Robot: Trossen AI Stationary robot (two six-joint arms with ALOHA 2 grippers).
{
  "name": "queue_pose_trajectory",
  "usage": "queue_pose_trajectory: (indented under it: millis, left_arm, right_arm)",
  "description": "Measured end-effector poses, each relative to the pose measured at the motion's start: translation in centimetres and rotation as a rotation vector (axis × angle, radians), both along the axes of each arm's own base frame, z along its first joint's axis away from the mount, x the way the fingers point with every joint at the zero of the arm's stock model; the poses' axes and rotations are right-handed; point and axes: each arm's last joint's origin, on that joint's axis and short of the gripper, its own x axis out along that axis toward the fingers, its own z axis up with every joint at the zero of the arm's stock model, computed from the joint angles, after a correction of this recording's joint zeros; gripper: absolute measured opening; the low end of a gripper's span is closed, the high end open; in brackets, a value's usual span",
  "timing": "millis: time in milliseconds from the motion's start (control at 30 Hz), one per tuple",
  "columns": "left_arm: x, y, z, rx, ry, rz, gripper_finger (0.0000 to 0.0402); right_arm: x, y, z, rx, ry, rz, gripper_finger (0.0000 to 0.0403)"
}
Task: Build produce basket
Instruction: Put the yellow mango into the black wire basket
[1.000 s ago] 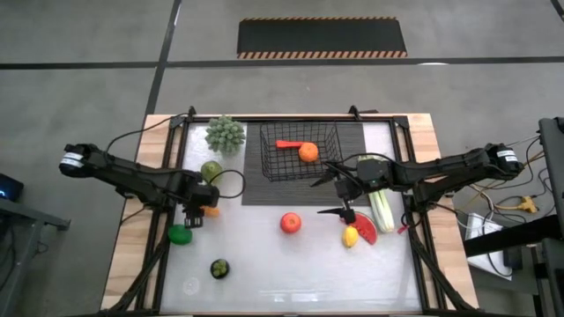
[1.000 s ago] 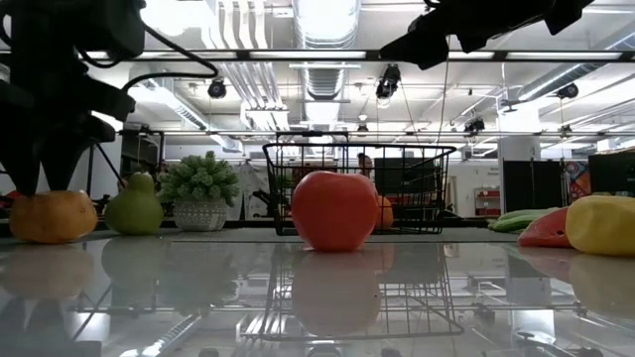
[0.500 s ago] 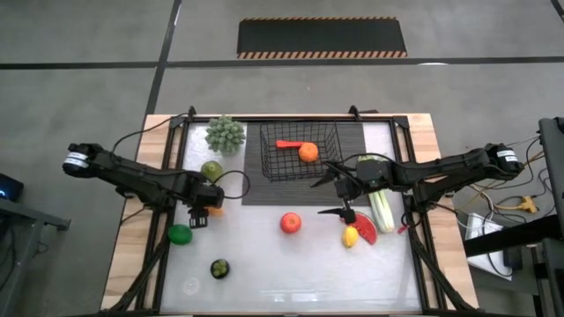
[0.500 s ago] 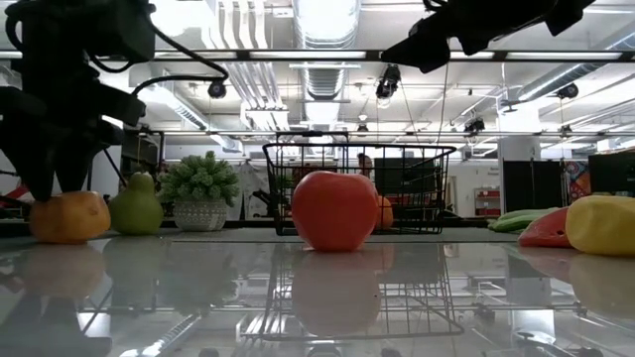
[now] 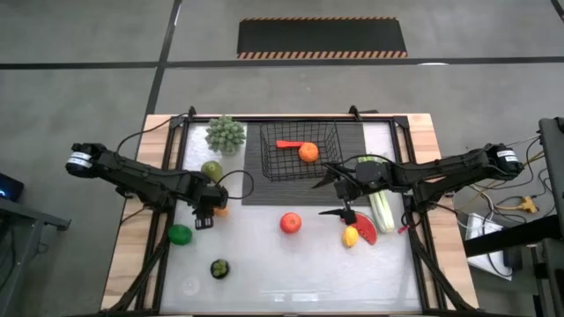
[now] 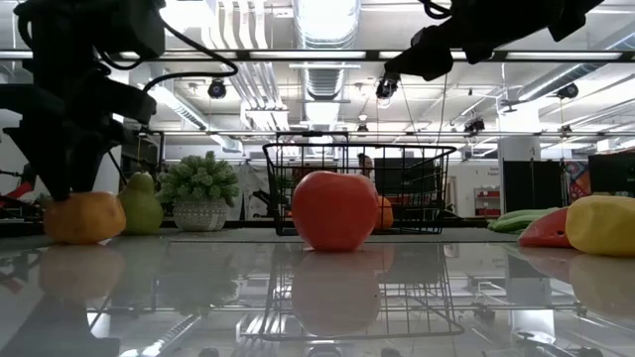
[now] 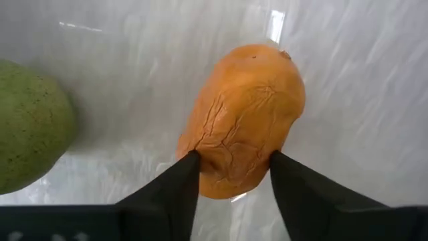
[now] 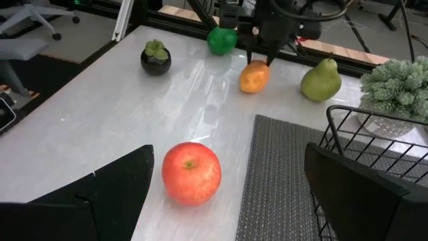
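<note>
Left tool [image 7: 231, 171] sits at the 9 o'clock side of the white table [image 5: 264, 264], lowered onto an orange-yellow fruit [image 7: 242, 120]. Both fingers [image 7: 175, 184] are over the fruit's top in the left wrist view: tool opening, not gripping it, at a medium gap. In the low view the fruit [image 6: 83, 216] rests on the table surface under the tool.

Just beside it, toward 11 o'clock, a green pear [image 5: 211, 169]. Green round fruit [image 5: 180, 234] at 8 o'clock of the orange-yellow fruit, apart from it. Small succulent in a dark pot toward 7 o'clock of the table, well apart.

Basket [image 5: 299, 151]: at 12 o'clock of the table, standing on the dark ribbed mat [image 5: 256, 189]. Inside it an orange [image 5: 307, 152] and a carrot [image 5: 286, 144], the carrot toward the basket's 10 o'clock corner.

Potted succulent [image 5: 225, 134] just to the 9 o'clock side of the basket.

Red apple [image 5: 290, 223] near table centre, off the mat, on bare table.

Right tool [image 5: 335, 194] hovers at about 3 o'clock of centre, above the table, fingers [image 8: 100, 194] spread wide, holding nothing. Close at its 4 o'clock: lemon [image 5: 351, 236], watermelon slice [image 5: 365, 229], celery [image 5: 382, 208], clustered together, lemon touching the slice.
</note>
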Motion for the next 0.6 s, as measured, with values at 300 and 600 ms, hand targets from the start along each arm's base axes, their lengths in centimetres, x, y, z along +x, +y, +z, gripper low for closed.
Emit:
queue_pose_trajectory:
  millis: [300, 600]
  left_arm:
    - [0.2, 0.1, -0.9, 0.029, -0.029, -0.016, 0.0289]
    - [1.1, -0.1, -1.6, 0.024, -0.065, -0.023, 0.0279]
  right_arm:
    - [-0.1, 0.0, -0.2, 0.014, 0.011, -0.006, 0.0368]
    - [-0.1, 0.0, -0.3, 0.023, 0.013, -0.010, 0.0368]
